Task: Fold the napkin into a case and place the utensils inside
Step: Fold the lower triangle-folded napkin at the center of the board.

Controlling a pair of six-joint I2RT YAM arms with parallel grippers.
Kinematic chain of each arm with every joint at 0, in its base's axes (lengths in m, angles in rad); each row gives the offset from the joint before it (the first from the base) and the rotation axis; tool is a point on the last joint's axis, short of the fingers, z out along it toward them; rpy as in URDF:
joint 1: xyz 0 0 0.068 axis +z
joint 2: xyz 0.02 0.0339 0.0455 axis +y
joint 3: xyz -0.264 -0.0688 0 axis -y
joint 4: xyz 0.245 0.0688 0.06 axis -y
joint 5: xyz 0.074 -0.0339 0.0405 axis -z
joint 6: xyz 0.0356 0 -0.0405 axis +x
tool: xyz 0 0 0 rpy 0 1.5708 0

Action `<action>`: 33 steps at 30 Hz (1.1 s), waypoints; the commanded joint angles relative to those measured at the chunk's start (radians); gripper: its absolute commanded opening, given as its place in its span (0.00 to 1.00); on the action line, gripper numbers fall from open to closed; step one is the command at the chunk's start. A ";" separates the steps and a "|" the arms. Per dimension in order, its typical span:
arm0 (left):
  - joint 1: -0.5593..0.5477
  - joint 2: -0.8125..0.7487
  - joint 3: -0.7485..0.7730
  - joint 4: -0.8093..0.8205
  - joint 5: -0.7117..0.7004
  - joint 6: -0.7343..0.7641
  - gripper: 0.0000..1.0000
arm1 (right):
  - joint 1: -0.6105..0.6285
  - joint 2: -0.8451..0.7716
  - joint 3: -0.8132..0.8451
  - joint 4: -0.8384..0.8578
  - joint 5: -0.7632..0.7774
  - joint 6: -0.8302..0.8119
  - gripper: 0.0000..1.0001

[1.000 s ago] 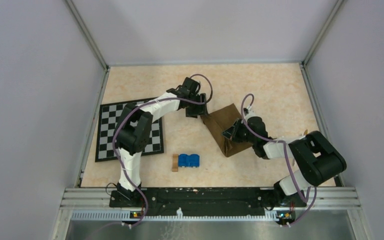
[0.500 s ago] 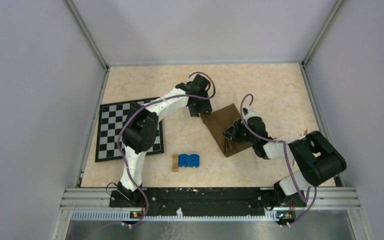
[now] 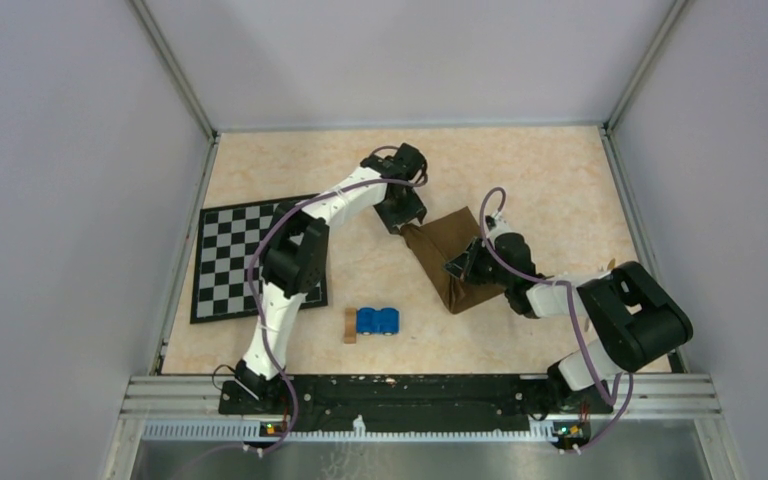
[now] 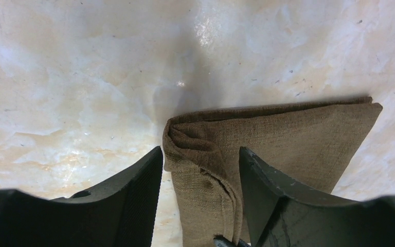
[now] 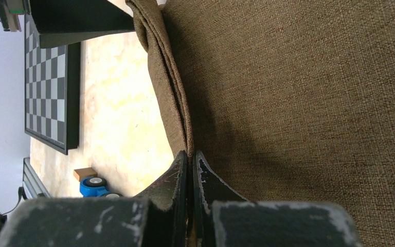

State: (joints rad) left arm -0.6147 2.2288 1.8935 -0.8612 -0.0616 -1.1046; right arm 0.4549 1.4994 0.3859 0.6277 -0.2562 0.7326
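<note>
Brown napkin point(image 3: 440, 238): left tool point(image 4: 200, 152) open astride corner, right tool point(image 5: 190, 153) closed; chessboard mat point(image 3: 220, 250) apart.

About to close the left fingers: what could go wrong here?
The open left fingers straddle only a bunched corner of the napkin; closing might catch just some layers and spoil the fold. The shut right fingers sit at the layered edge; a pull could drag the cloth out.

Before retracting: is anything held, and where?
Napkin held by the right gripper only. Left gripper open astride a corner of the folded dark brown cloth napkin; right gripper shut at its layered edge.
</note>
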 commanded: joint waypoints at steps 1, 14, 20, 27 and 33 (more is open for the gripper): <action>-0.005 0.046 0.109 -0.100 -0.020 -0.067 0.60 | -0.006 -0.013 0.008 0.037 0.007 -0.027 0.00; -0.006 0.061 0.139 -0.162 -0.061 -0.042 0.21 | 0.044 -0.011 0.018 0.024 0.044 -0.042 0.00; 0.019 -0.013 0.083 -0.210 -0.113 -0.019 0.04 | 0.117 -0.024 0.033 0.010 0.059 -0.032 0.00; 0.053 -0.171 -0.118 -0.194 -0.143 -0.002 0.03 | 0.199 -0.003 0.055 0.079 0.010 0.062 0.00; 0.035 -0.181 -0.090 -0.198 -0.141 -0.017 0.04 | 0.196 0.022 0.036 0.141 -0.025 0.123 0.00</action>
State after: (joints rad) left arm -0.5697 2.0945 1.7672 -1.0592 -0.1516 -1.1229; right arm 0.6510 1.5135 0.4133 0.7017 -0.2558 0.8104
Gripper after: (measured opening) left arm 0.058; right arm 0.014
